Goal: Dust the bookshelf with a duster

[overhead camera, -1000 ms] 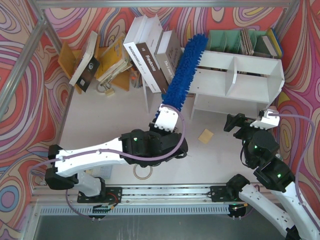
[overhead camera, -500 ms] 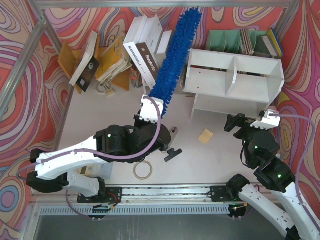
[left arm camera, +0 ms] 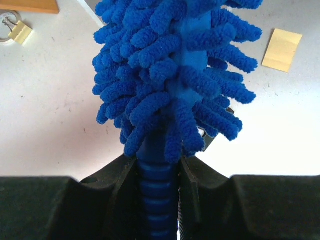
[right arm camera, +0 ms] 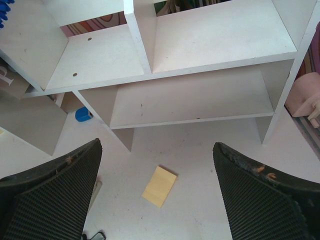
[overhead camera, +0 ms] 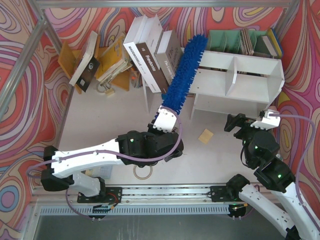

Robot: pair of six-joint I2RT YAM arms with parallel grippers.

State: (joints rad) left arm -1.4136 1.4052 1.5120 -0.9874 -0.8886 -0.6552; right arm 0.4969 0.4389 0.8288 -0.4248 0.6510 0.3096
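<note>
The left fingers (left arm camera: 133,184) are closed narrow on the ribbed blue handle of the duster (overhead camera: 183,76). The wrist view shows the handle clamped between them, with the shaggy strands fanning out just above. In the overhead view the duster slants from the centre of the frame up and to the right. Its tip lies at the upper left corner of the bookshelf (overhead camera: 252,86), though actual contact with the board cannot be told.

The bookshelf stands on the bench (overhead camera: 100,125) in the upper right of the frame, with a green file organiser (overhead camera: 225,40) behind it. The right fingers (overhead camera: 234,123) stand wide apart and hold nothing. They hang well above the bench in front of the bookshelf's right half and face its two tiers. A yellow notepad (right arm camera: 159,186) lies on the bench to the left of them, in front of the bookshelf. Leaning books (overhead camera: 147,55) crowd the upper left of the frame.
</note>
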